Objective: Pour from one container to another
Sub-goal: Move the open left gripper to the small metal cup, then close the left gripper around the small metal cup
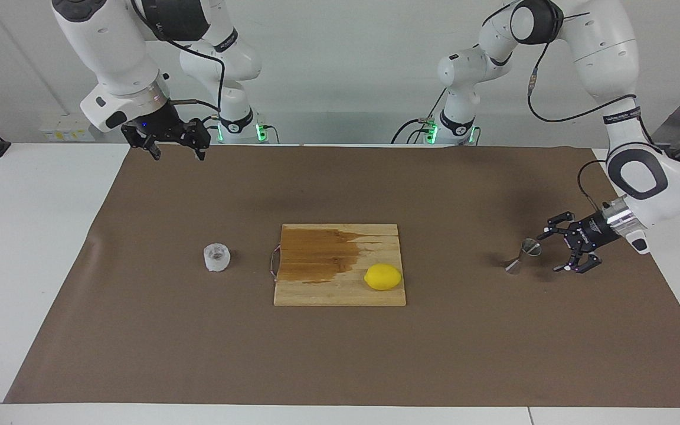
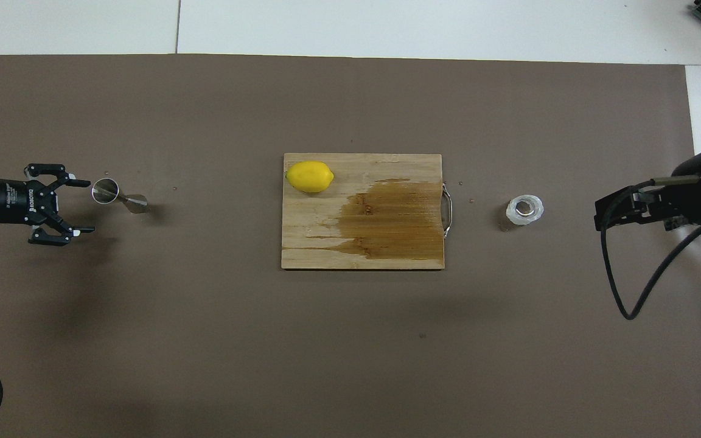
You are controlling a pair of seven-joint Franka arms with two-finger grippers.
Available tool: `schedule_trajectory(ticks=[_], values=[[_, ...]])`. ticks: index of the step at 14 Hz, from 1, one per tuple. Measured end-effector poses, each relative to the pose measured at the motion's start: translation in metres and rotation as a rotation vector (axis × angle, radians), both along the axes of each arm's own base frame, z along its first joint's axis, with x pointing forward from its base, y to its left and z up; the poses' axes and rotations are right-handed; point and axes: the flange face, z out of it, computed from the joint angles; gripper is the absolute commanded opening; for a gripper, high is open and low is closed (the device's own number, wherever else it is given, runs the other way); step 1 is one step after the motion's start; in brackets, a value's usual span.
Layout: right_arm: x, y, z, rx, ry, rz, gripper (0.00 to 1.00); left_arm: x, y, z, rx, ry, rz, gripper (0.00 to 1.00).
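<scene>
Fingers of the right gripper [image 1: 177, 152] are spread apart, waiting up over the mat's edge. Glass cup [image 1: 216, 258] stands beside the wet cutting board [image 1: 316, 283] with a lemon [image 1: 383, 277]. Steel jigger [image 1: 523, 256] stands just beside the left gripper [image 1: 552, 251], its fingers wide apart, holding nothing.

Jigger [image 1: 523, 256]: polished steel, mirror-bright. Glass cup [image 1: 216, 257]: thick, clear-whitish, faceted. Cutting board [image 1: 340, 292]: pale wood, grained, with a dark wet-looking stain; metal wire handle [image 1: 273, 263]. Lemon [image 1: 382, 277]: glossy yellow rind. Surface covering [image 1: 340, 360]: matt brown paper.
</scene>
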Motion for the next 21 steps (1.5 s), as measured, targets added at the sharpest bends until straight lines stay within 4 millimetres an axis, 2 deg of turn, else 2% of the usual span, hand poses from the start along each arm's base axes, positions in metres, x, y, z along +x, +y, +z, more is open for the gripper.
schedule_trajectory(ticks=[3,17,18,19,21], values=[[0.000,0.000,0.000,0.000,0.000,0.000,1.00,-0.003,-0.019,-0.010,-0.028,-0.014,0.049,1.00],[0.000,0.000,0.000,0.000,0.000,0.000,1.00,-0.010,-0.050,-0.017,-0.135,-0.034,0.178,1.00],[0.000,0.000,0.000,0.000,0.000,0.000,1.00,-0.010,-0.052,-0.015,-0.139,-0.038,0.182,0.97],[0.000,0.000,0.000,0.000,0.000,0.000,1.00,-0.010,-0.053,-0.014,-0.142,-0.043,0.188,0.63],[0.000,0.000,0.000,0.000,0.000,0.000,1.00,-0.010,-0.052,-0.012,-0.153,-0.047,0.205,0.17]])
